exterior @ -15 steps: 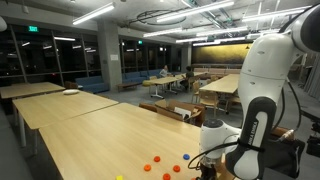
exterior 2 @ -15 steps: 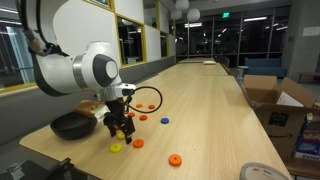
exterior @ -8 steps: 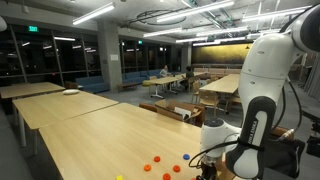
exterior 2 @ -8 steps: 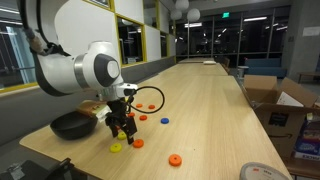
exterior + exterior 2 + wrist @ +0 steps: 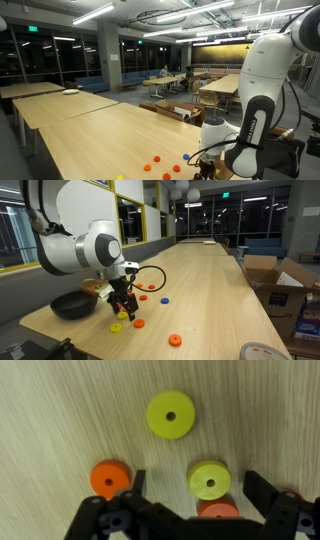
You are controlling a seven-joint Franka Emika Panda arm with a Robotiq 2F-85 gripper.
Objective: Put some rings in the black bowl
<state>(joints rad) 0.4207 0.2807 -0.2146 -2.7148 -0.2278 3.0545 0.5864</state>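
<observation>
Tool [image 5: 195, 482] hanging wide open, straddling small yellow ring [image 5: 209, 480].
Red-orange ring [image 5: 218, 511] (just beside it) risking a double, slipping pinch.

Long wooden table [image 5: 222, 280], cardboard boxes [image 5: 272, 275] beside it, white plate [image 5: 70, 91] on a distant table [image 5: 22, 91]

Matt plastic-looking rings [image 5: 170, 413] on pale, smooth wood-grain table [image 5: 60, 410].
</observation>
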